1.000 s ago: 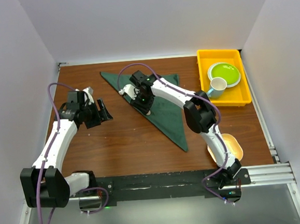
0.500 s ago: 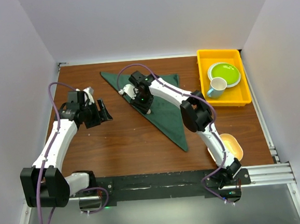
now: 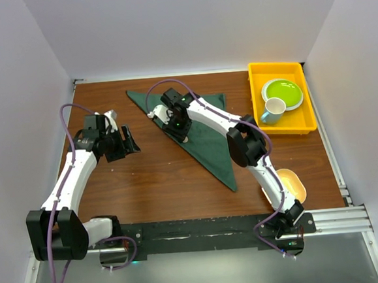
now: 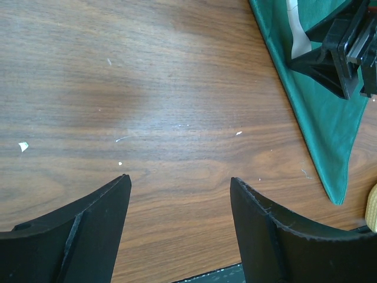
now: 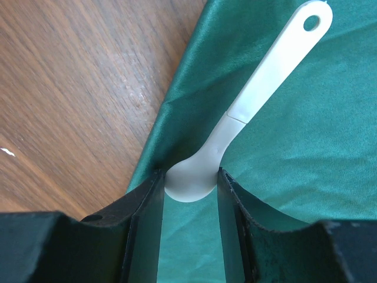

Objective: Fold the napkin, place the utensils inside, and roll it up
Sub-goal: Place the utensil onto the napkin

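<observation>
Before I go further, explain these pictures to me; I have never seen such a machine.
Two robot arms are bolted to a wooden table. One picture looks down from above; the other two come from wrist cameras. A dark green napkin lies as a triangle; a yellow tray at the far right holds a green plate and a cup. The right end effector pinches the bowl of a pale spoon over the napkin. The left end effector stands open over the wood, empty.

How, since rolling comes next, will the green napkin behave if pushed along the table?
Probably floppy: the napkin lies flat with a soft ridge along its edge. It likely slides and bunches rather than moving as one, since its sheen and the smooth table suggest little grip.
</observation>
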Robot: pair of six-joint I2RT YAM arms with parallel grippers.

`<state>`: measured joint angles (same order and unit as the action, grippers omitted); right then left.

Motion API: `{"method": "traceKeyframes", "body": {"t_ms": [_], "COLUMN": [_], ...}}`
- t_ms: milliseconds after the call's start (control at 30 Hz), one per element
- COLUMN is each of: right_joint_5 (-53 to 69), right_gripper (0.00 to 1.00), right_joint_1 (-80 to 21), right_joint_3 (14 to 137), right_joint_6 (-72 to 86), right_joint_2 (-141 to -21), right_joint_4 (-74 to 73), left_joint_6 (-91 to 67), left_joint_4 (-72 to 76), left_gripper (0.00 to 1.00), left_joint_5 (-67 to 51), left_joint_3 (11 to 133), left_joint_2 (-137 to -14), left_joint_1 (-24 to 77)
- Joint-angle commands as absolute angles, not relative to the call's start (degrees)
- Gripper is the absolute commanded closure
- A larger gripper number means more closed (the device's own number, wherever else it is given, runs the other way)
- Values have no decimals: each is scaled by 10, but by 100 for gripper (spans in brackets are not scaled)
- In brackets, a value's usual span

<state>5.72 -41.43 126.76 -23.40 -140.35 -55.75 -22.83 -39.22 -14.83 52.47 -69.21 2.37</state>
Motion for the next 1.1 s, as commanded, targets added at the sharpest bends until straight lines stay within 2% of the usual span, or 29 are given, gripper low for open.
{"method": "traceKeyframes", "body": {"t_ms": [0, 600, 767, 1067], "right_joint_5": [69, 71, 69, 64], "right_gripper": [100, 96, 100, 100], "right_joint_1": [-419, -422, -422, -423], "right_joint_3": [1294, 1301, 1307, 1312], "right_joint_6": [-239, -234, -231, -229], "right_joint_2": [-1409, -1424, -1421, -1411], "right_joint_4": [-555, -547, -548, -546], "left_joint_6": [-210, -208, -209, -211], "left_joint_4": [-387, -388, -385, -382], "left_gripper": [27, 27, 27, 27], "left_joint_5": [-157, -160, -164, -169], "left_joint_3": [518, 514, 512, 510], "left_joint_2": [-693, -692, -693, -694], "left_joint_1": [17, 14, 13, 13]}}
